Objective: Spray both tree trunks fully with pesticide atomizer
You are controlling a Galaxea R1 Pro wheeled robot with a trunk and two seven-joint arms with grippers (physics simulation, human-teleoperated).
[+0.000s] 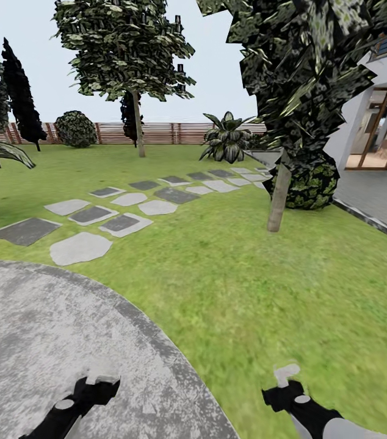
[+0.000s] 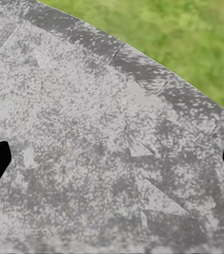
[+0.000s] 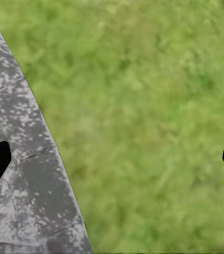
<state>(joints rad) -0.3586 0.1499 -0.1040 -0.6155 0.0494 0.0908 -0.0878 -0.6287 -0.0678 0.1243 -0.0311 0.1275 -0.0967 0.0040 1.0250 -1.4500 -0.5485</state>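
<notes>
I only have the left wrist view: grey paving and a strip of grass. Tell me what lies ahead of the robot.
Observer: A near tree with a pale trunk stands ahead to the right on the lawn.
Operator: Report the second tree.
Observer: It stands farther off, near the fence.
Operator: Give me the right gripper.
Observer: The right gripper hangs open over grass, holding nothing.

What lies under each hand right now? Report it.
Under the left hand, open and empty, lies the mottled grey round stone patio. Under the right hand, also open, mostly green lawn beside the patio's curved edge. Nothing is hidden beneath either.
</notes>
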